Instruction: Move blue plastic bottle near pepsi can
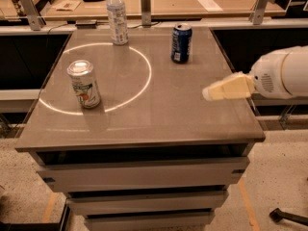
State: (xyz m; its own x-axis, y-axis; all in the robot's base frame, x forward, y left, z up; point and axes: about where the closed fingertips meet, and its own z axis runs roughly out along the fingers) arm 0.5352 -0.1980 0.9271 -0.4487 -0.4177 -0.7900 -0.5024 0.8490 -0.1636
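The blue plastic bottle, clear with a white cap and pale label, stands upright at the table's far left. The pepsi can, dark blue with a silver top, stands upright at the far middle-right, about a hand's width from the bottle. My gripper reaches in from the right on a white arm, its cream-coloured fingers pointing left over the right part of the table, well short of both objects. It holds nothing.
A silver-white can with green and red marks stands at the left front inside a bright ring of light on the grey table. Metal posts and a wooden counter with papers lie behind. Drawers sit below the tabletop.
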